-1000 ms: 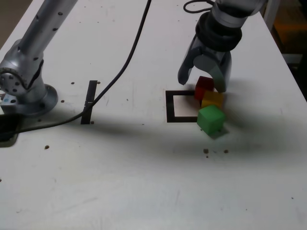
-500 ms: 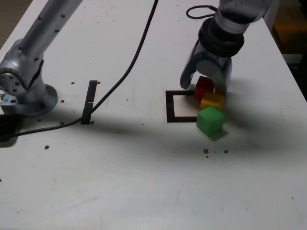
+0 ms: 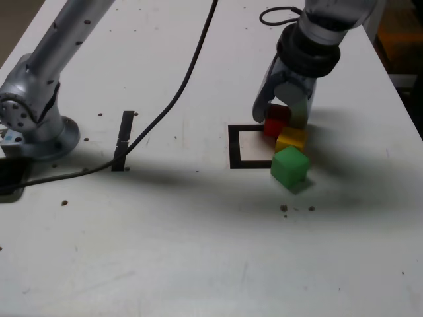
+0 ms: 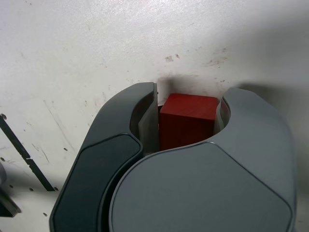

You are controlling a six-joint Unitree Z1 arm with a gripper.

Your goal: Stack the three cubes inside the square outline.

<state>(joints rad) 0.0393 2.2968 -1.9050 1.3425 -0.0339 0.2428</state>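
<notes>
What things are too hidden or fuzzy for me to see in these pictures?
- Exterior view: the bottom of the red cube, behind the yellow cube.
- Exterior view: the square outline's right side, covered by the cubes.
- Wrist view: the yellow cube and green cube; the gripper probably blocks them.

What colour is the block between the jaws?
Red; the block shows best in the wrist view, its top face darker than its side.

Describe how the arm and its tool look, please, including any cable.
Silver-grey arm with dark spots on its tube; black ring behind the tool. The tool's shells are rounded, grey and darker grey. A thin black cable trails alongside.
</notes>
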